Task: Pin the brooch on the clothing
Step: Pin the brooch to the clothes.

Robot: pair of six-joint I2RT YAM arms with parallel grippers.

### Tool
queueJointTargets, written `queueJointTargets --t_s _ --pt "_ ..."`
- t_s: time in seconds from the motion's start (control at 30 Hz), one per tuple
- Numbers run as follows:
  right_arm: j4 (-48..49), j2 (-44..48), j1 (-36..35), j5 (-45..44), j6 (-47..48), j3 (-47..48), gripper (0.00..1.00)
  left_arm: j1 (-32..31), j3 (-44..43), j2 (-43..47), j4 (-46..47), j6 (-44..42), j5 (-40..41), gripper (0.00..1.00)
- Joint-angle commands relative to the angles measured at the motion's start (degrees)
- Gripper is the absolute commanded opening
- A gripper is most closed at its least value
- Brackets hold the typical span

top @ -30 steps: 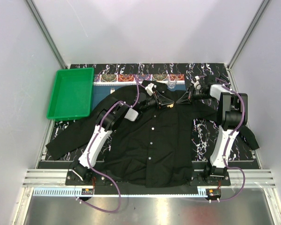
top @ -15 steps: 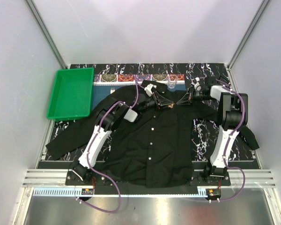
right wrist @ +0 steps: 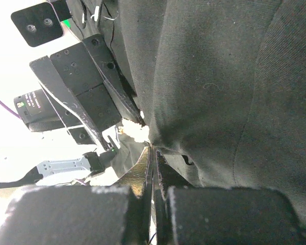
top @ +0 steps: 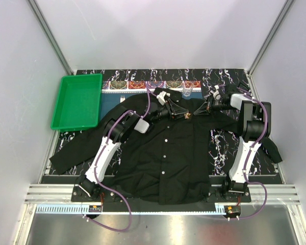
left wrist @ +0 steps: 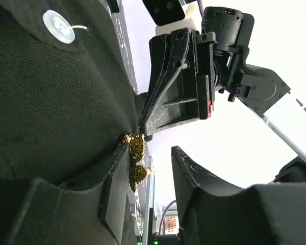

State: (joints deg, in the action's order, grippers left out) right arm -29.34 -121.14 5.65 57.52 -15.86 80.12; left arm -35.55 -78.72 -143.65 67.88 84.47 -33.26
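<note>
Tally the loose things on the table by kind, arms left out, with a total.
shirt: 1
brooch: 1
tray: 1
placemat: 1
cup: 1
fork: 1
Total: 6

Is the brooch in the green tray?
No, the brooch sits on the black shirt near its collar, well apart from the green tray.
</note>
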Motion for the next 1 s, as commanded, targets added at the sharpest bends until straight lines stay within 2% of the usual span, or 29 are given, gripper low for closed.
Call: queueJointTargets --t_s 0.0,0.13,0.37,0.47,0.6,0.67,0.83,0.97 --pt "1.1 3.6 0.4 -0.3 0.8 -0.2 0.0 -0.4 2.4 1.7 6.4 -0.4 1.8 0.4" --pt "1.8 4.8 0.4 0.7 0.4 -0.8 0.0 -0.4 1.6 2.0 5.7 -1.0 1.3 0.33" --pt "2.1 5.4 0.1 1.4 0.5 -0.9 0.0 -0.5 1.9 2.7 3.8 -2.1 1.1 0.3" --pt "1.3 5.5 -1.1 2.2 1.5 -0.4 0.0 -0.6 1.6 2.3 2.9 -2.1 1.3 0.13" --pt "0.3 5.2 -1.9 1.6 2.5 0.5 0.01 -0.7 -0.1 1.7 2.0 -1.8 1.1 0.03" --pt "-0.4 5.0 -2.0 1.3 2.9 0.9 0.02 -0.8 -0.8 1.4 1.2 -1.8 0.6 0.02" --pt "-1.9 5.0 -2.0 -0.7 4.2 1.8 0.0 -0.8 0.2 1.4 3.0 -0.8 0.8 0.29" --pt "-1.9 5.7 -1.6 -2.4 4.2 1.6 0.0 0.3 3.5 2.9 5.4 -0.5 1.3 0.31"
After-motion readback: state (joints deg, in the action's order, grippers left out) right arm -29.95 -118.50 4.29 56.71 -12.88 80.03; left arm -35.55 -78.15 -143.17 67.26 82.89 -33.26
